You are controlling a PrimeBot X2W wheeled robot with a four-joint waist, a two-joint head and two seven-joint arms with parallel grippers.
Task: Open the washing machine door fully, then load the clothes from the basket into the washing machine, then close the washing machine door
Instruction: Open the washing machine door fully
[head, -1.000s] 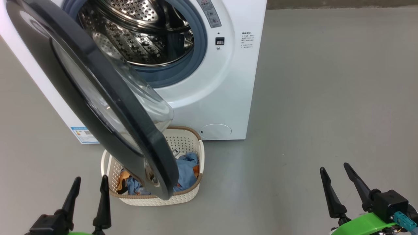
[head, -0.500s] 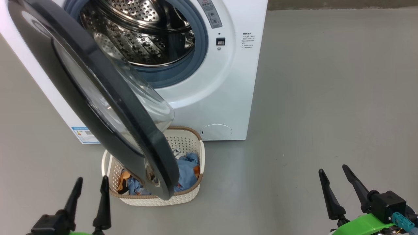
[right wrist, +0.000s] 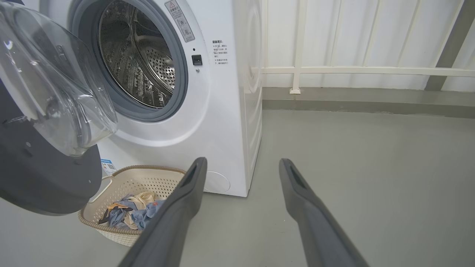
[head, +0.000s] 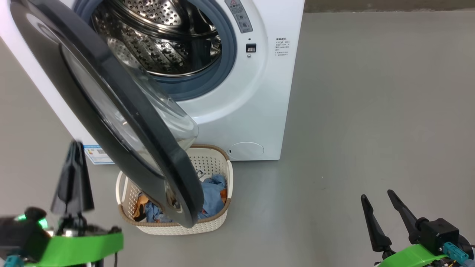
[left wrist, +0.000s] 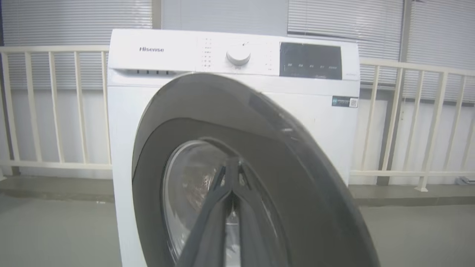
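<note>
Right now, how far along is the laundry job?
Done: washing machine door part open, hanging over the basket. In hand: left gripper, shut and empty, points at the door's outer face; right gripper open, idle. Left: full opening, moving the clothes from basket to the empty drum, closing.

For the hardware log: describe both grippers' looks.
The left gripper and right gripper each have two long, tapered, matte black fingers on a bright green wrist bracket. The right carries a black boxy housing with a teal connector.

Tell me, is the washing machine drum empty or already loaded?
Empty: the drum shows bare perforated metal, and the clothes lie in the basket.
</note>
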